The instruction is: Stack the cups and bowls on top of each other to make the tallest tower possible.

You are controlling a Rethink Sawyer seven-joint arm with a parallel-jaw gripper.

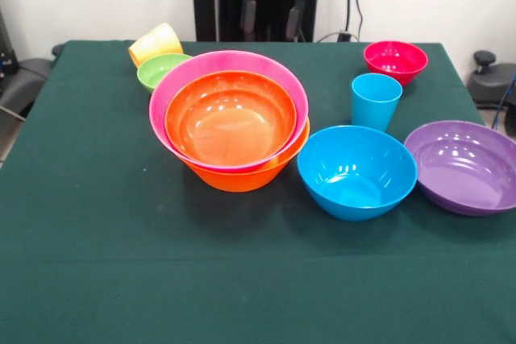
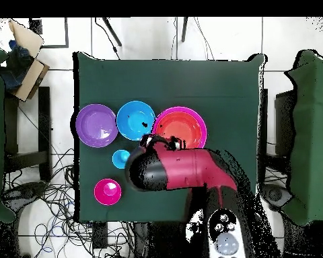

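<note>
We judge the tower (image 1: 230, 118), a red-orange plastic bowl nested in pink and orange ones, is begun, so next the glossy blue bowl (image 1: 357, 171) just beside it needs lifting in; the gripper is open and empty.

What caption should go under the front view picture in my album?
Orange bowl inside a pink bowl, nested in another orange bowl, with blue, purple and magenta bowls and a blue cup waiting.
</note>
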